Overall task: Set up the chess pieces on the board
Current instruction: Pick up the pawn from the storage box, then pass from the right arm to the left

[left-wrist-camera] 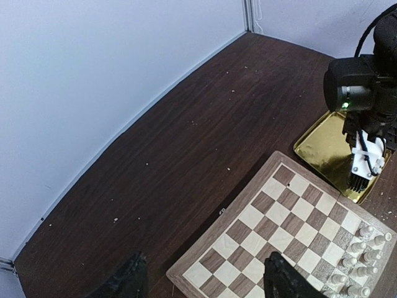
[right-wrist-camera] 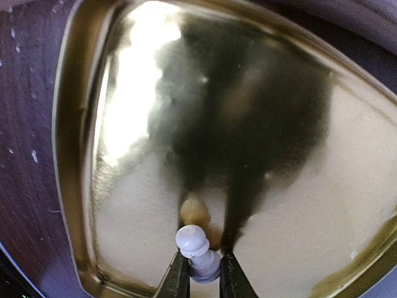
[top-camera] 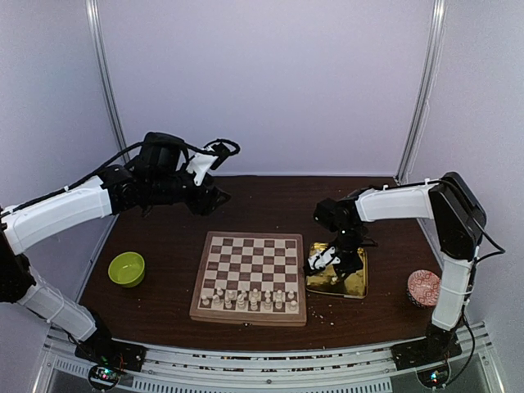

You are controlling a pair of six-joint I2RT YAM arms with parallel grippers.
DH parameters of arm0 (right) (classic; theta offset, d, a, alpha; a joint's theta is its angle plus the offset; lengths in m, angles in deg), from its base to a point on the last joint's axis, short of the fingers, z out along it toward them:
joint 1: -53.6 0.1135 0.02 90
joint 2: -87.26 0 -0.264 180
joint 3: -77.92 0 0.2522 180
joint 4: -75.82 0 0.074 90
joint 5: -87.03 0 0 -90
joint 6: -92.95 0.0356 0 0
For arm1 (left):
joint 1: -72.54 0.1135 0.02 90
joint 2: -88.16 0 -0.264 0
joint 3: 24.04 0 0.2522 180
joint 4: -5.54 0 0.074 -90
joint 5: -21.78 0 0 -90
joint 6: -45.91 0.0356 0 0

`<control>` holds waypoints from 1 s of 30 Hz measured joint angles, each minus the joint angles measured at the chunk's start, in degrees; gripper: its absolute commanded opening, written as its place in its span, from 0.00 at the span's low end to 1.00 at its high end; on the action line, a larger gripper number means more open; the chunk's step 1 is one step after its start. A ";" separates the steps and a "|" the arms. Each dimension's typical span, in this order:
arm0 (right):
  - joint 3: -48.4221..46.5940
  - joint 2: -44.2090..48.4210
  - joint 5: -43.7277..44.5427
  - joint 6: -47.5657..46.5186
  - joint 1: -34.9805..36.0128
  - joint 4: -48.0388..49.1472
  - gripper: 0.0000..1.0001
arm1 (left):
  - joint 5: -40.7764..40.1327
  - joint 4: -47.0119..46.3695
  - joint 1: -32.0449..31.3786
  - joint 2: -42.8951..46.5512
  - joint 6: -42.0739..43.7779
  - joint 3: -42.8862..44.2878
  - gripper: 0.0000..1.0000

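While right gripper [right-wrist-camera: 203, 266] pinches one pawn [right-wrist-camera: 193, 241] over one tray [right-wrist-camera: 68, 124],
left gripper [left-wrist-camera: 208, 280] hangs open; two rows of pieces [top-camera: 242, 301] line the board [top-camera: 254, 254].

Soft, even light; bright blurred glare across gold tray [right-wrist-camera: 69, 155].

Cream chess pieces [top-camera: 250, 299] upright along near rows of checkered board [top-camera: 250, 254], one pawn [right-wrist-camera: 197, 248] in right tool [right-wrist-camera: 203, 278]

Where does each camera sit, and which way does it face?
Top: above and behind the arms, facing down at the board; both show.
Left wrist: raised at far left, facing board and right gripper; open left gripper shows.
Right wrist: just above the tray, facing down; right gripper pinches a piece.
Shared: tray in all.
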 measured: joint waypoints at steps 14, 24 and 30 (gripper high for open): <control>-4.15 11.34 -31.56 18.43 -9.73 -1.79 0.07 | 7.26 -5.35 -0.33 -2.03 -1.33 -3.17 0.56; -5.53 11.30 -48.26 26.01 -10.12 -1.57 0.07 | 16.13 -15.78 -9.90 -9.55 -3.58 -4.68 0.53; -5.49 11.34 -50.64 26.40 -10.25 -1.68 0.08 | 22.03 -21.09 -13.38 -19.65 -7.48 -0.81 0.54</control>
